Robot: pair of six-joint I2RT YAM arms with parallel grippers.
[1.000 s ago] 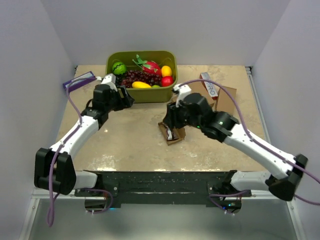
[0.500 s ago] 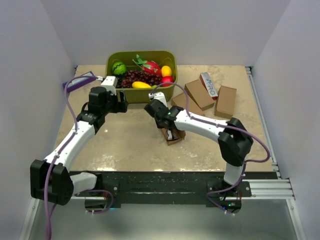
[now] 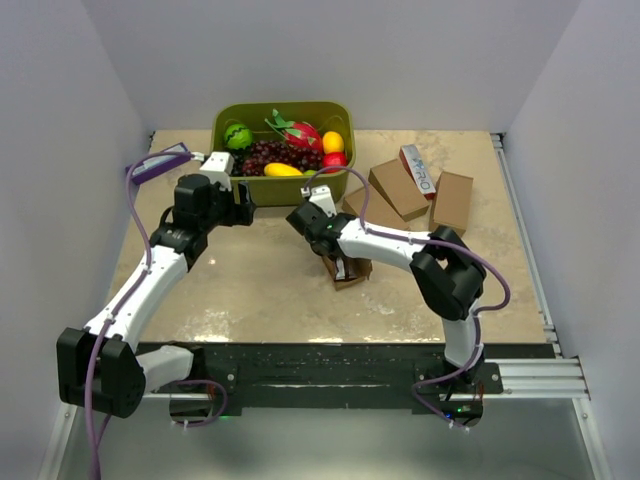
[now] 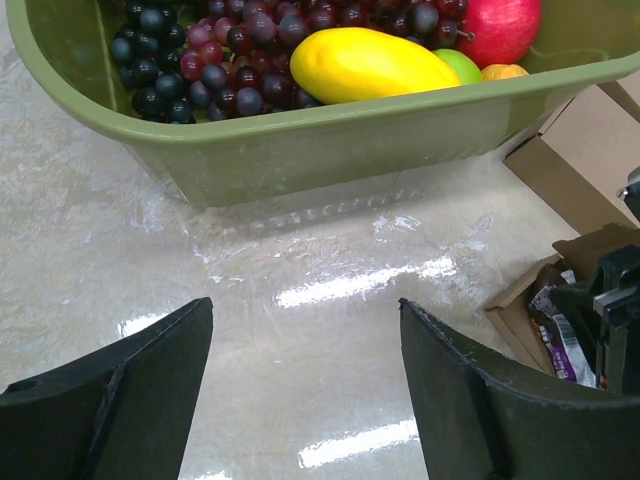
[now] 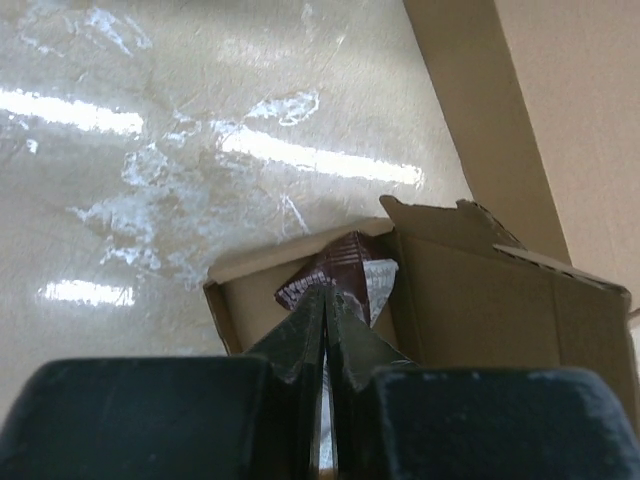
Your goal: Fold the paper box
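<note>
Cardboard paper box point(image 5: 480, 300) | mouth right at tips of pressed-together right fingers point(image 5: 295, 345)

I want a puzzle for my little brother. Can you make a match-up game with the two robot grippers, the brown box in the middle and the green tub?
Things
1. left gripper
2. right gripper
3. paper box
4. green tub

States
A. full of fruit
B. shut tight
C. wide open, over bare table
D. one end open, dark wrapper inside

Pairs: 1-C, 2-B, 3-D, 4-A
</note>
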